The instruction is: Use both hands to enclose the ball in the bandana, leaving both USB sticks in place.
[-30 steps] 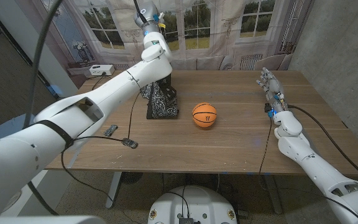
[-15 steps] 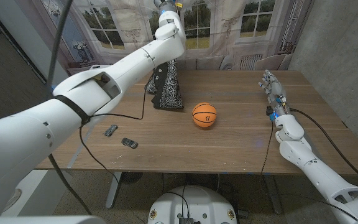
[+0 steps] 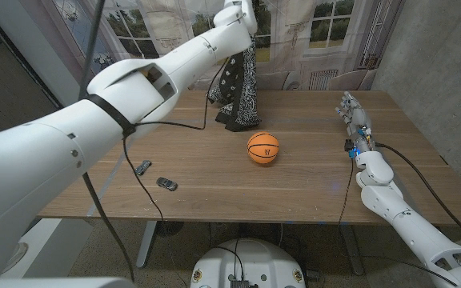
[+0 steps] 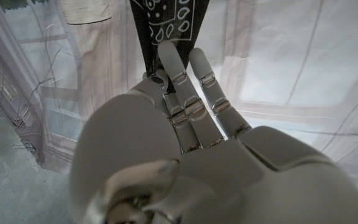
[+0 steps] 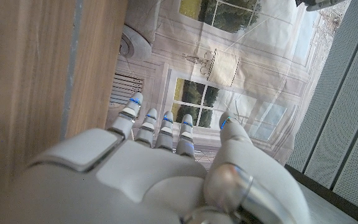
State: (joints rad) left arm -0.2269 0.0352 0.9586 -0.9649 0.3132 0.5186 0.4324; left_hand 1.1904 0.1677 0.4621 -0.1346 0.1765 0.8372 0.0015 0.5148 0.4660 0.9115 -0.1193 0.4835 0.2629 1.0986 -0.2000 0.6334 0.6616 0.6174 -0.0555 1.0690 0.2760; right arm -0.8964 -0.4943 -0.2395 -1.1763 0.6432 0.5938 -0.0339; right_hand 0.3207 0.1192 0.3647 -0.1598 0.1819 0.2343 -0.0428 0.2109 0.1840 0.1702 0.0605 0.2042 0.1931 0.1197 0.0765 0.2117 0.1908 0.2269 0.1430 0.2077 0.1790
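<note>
Head view: left hand (image 3: 242, 10) holds bandana (image 3: 239, 96) aloft; right hand (image 3: 354, 112) spread near table edge (image 3: 418, 144).

Wooden table (image 3: 294, 188) with an orange ball (image 3: 262, 149) (mid-table) and two USB sticks (image 3: 154, 175) near its left edge

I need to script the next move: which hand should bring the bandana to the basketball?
Left. The left hand already holds the bandana hanging above the table behind the basketball; the right hand waits empty.

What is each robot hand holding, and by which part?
The left hand grips the bandana by its top end, cloth hanging down. The right hand holds nothing.
</note>
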